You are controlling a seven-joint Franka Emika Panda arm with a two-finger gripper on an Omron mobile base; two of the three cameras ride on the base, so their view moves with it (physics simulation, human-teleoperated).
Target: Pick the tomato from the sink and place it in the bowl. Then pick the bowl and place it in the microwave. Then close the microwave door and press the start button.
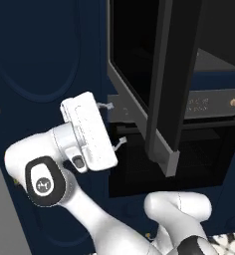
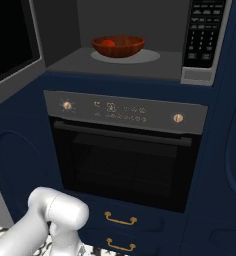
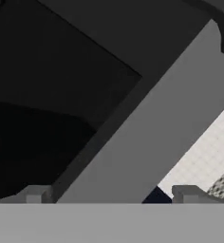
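We've got the gripper (image 1: pixel 116 124) spread wide with nothing in it, mid-left of the left base view, just beside the open microwave door (image 1: pixel 167 84). Top center of the right base view, the tomato (image 2: pixel 108 44) sits in the bowl (image 2: pixel 118 46) inside the microwave (image 2: pixel 140 40).

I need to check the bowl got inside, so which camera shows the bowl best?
The right base view: the bowl sits on the microwave floor with the tomato in it. The left base view has the open microwave door edge-on; the hand view has dark panels, no bowl.
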